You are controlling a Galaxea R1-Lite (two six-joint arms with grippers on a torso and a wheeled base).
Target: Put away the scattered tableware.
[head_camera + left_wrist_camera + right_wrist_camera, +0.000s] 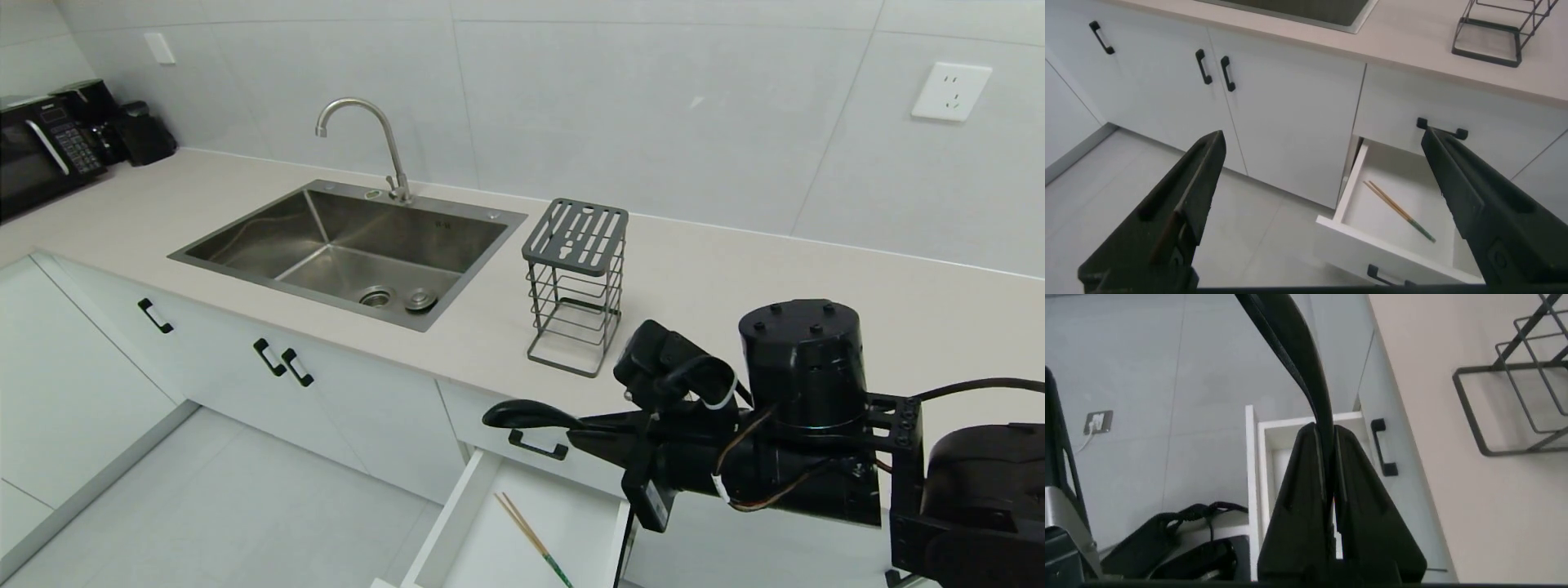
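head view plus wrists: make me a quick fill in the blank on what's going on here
The right pincer is ____ on the black plastic spoon.
The white drawer under the counter is ____, with a pair of wooden chopsticks lying inside.
The left pincer is ____ and holds nothing.
Missing words: shut; open; open.

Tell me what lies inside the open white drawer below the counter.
A pair of wooden chopsticks with green tips lies on the white drawer's floor. Its back is hidden inside the white cabinet, and the right gripper, holding a black spoon, covers its right edge.
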